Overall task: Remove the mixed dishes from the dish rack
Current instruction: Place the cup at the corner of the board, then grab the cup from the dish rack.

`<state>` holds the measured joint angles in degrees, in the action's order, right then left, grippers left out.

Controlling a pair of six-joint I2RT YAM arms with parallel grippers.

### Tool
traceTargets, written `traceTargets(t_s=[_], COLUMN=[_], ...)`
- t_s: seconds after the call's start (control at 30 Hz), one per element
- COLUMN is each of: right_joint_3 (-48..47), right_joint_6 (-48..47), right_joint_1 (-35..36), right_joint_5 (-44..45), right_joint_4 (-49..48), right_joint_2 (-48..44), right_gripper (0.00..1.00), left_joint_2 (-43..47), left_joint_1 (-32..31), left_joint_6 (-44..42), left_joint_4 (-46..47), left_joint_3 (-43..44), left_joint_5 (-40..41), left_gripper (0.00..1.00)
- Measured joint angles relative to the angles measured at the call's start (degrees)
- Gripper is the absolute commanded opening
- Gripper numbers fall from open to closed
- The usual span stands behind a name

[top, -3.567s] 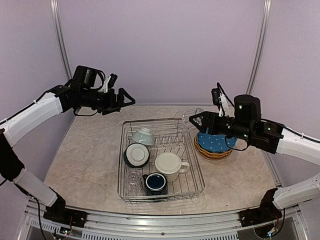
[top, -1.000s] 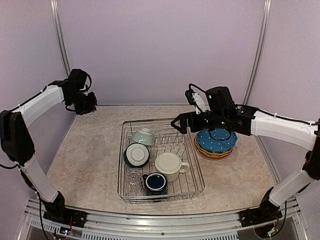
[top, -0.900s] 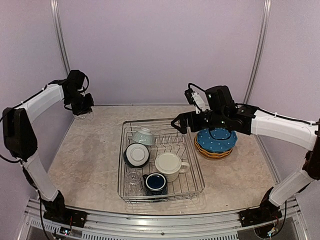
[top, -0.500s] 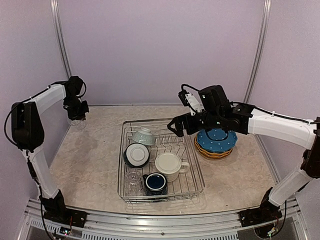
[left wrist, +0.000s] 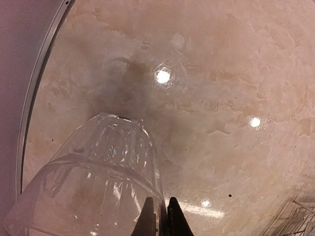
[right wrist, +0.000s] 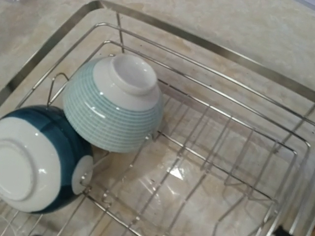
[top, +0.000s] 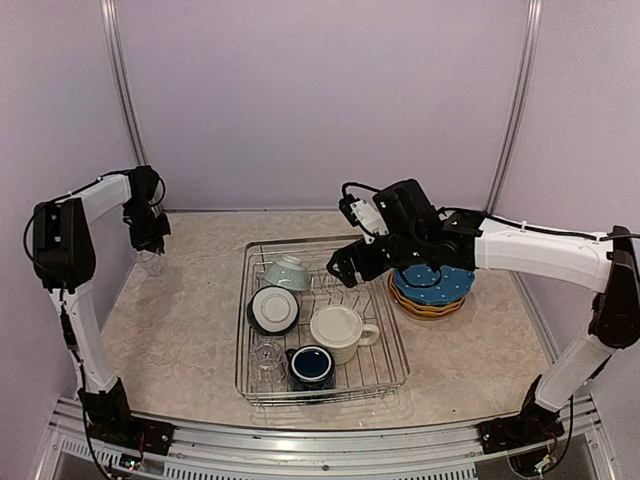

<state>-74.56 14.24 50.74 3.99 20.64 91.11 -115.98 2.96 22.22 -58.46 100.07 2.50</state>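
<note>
My left gripper (top: 148, 243) is shut on the rim of a small clear glass (top: 150, 263) at the table's far left edge. In the left wrist view the fingertips (left wrist: 148, 216) pinch the glass wall (left wrist: 98, 182), its base pointing down at the table. My right gripper (top: 342, 268) hovers open and empty over the back of the dish rack (top: 243, 335). Its fingers are outside the right wrist view. Below it lie an overturned pale teal bowl (right wrist: 115, 105) and a dark bowl (right wrist: 34, 162) on the rack wires (right wrist: 197, 42). A cream mug (top: 337, 330), navy mug (top: 312, 366) and another glass (top: 267, 362) sit nearer.
A blue dotted plate (top: 435, 282) lies on a yellow plate on the table right of the rack, under my right forearm. A metal rail (left wrist: 39, 98) borders the table just left of the held glass.
My left arm has swung left and down with the glass to the table's left edge. My right gripper has moved left from above the plates to over the rack's back.
</note>
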Motion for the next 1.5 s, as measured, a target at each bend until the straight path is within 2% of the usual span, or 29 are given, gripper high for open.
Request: traceTargets(t_s=[0.2, 0.47, 0.6, 0.87, 1.1, 1.37, 1.5], right_joint_3=[-2.1, -9.42, -14.97, -25.07, -31.01, -32.59, -32.65], right_joint_6=[-1.36, -1.77, -0.17, 7.87, 10.99, 10.45, 9.44], right_joint_1=[2.95, 9.53, 14.71, 20.7, 23.02, 24.83, 25.49], right_joint_5=[2.14, 3.78, 3.48, 1.97, 2.67, 2.71, 2.58], right_joint_4=[0.15, 4.76, 8.9, 17.66, 25.77, 28.44, 28.92], right_joint_2=[2.01, 7.63, 11.65, 21.16, 27.41, 28.41, 28.63], right_gripper=[1.0, 1.0, 1.0, 1.0, 1.0, 1.0, 0.97], left_joint_2=[-3.21, -3.41, 0.52, 13.66, 17.27, 20.09, 20.98], left_joint_1=[2.25, 2.75, 2.73, 2.56, -0.02, -8.28, -9.64], left_joint_6=[-0.37, -1.36, -1.77, -2.29, -3.54, -5.4, -5.84], left_joint_4=[-0.2, -0.55, 0.44, 3.45, 6.8, 8.2, 8.98], left_joint_3=[1.66, 1.66, 0.96, 0.13, -3.67, -4.92, -5.14], left_joint_5=[-3.87, -6.69, -8.15, -11.45, -17.25, -17.16, -17.07], left_gripper=[0.35, 0.59, 0.68, 0.79, 0.84, 0.85, 0.85])
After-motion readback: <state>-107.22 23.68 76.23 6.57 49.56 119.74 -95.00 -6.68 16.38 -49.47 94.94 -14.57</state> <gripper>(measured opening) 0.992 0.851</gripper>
